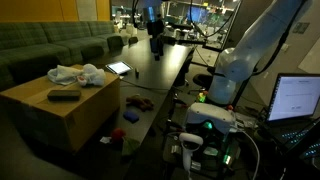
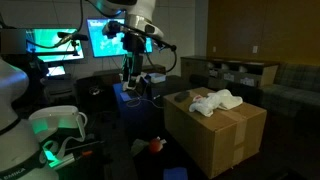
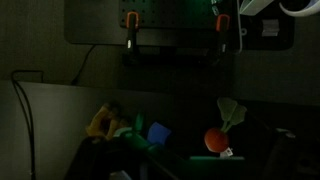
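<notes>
Cardboard makes up the biggest item, a brown box (image 2: 225,135) at four o'clock in an exterior view. It is stiff-walled and bulky, with a crumpled white cloth (image 2: 215,100) lying limp on its top. Both are well apart from the gripper (image 3: 176,48).

Nearest to it is a scatter of small toys, low in the wrist view on a dark surface; it is too dim to tell floor from table.

- **Yellow toy** (image 3: 100,122): the largest, at seven o'clock, its shape unclear.
- **Red round toy** (image 3: 214,139): at five o'clock, with a green leaf (image 3: 232,112) standing up from it. It looks light and probably smooth, so likely to roll or slip. A hold across the round body seems safer than one on the thin leaf.
- **Blue block** (image 3: 158,132): the smallest, at six o'clock, near the yellow toy. It looks light, stiff and flat-sided, so probably easiest to pinch across two opposite faces.

In an exterior view the red round toy (image 2: 157,146) shows near the box's lower corner, about four o'clock from it.

The gripper hangs high, near twelve o'clock in one exterior view, well above the toys. Its fingers stand wide apart with nothing between them. The white arm (image 1: 250,50) rises from its base at three o'clock and leaves the top of that picture.
</notes>
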You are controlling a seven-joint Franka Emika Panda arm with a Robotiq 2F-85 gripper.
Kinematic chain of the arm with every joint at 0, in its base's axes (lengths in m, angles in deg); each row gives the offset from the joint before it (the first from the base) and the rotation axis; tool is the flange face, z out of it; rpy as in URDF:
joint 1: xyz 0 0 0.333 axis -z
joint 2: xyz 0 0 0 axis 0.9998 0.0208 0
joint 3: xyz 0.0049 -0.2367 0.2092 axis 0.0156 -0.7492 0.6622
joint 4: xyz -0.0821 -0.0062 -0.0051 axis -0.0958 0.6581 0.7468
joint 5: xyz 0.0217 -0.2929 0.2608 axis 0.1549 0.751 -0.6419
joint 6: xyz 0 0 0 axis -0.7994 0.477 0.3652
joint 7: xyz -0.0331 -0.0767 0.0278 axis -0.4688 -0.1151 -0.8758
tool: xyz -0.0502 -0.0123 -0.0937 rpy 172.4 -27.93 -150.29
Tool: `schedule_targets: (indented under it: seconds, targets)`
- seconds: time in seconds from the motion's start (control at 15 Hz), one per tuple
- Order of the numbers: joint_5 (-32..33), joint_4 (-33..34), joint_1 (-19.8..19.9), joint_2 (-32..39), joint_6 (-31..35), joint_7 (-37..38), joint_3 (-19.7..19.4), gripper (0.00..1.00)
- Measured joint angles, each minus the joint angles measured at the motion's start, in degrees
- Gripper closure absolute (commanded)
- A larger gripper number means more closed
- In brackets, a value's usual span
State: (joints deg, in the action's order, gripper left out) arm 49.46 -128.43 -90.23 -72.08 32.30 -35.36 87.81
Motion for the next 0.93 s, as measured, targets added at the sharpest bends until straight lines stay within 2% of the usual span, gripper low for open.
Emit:
schedule_targets:
  seconds: [0.6,0.73,0.93]
  targets:
    - [0.14,0.08,0.0,0.03,0.73,0.09,0.0,0.0]
    - [0.32,0.41,-0.11,0.77,3.33,0.86,0.51,0.0]
    - [0.38,5.63,-1.2,6.3,9.23,4.38,3.25,0.0]
